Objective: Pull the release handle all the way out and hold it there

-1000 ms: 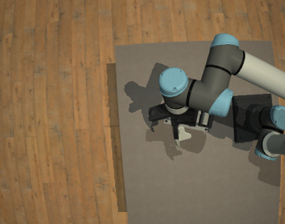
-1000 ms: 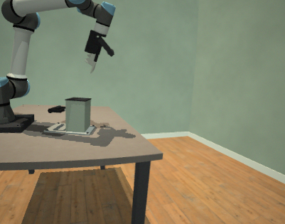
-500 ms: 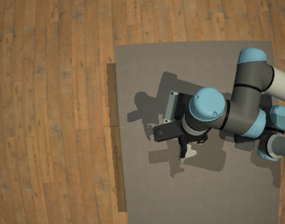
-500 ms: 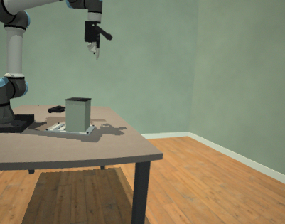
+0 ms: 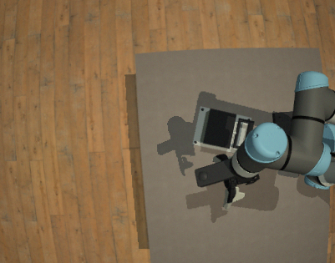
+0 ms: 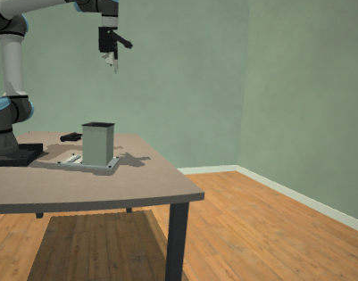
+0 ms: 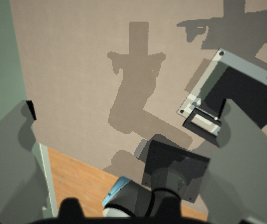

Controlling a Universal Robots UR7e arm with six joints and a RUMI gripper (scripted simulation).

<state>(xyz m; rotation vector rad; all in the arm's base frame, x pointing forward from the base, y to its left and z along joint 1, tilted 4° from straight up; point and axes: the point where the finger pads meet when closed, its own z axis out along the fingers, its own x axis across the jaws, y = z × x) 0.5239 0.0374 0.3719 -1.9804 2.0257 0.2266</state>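
The fixture is a grey-green box [image 6: 98,144] on a light base plate on the table; it also shows in the top view [image 5: 219,128] and in the wrist view [image 7: 240,92]. The dark release handle [image 6: 71,136] sticks out of the box's side towards the robot base, above short rails. In the top view it shows partly under my arm [image 5: 242,131], and it also shows in the wrist view [image 7: 203,123]. My gripper [image 6: 112,61] is open and empty, pointing down, high above the table. In the top view it is [image 5: 231,195] beside the box. It touches nothing.
The dark mount of the robot base [image 6: 11,154] sits on the table close to the handle's side of the box. The table edge and wooden floor [image 7: 78,172] show in the wrist view below the fingers.
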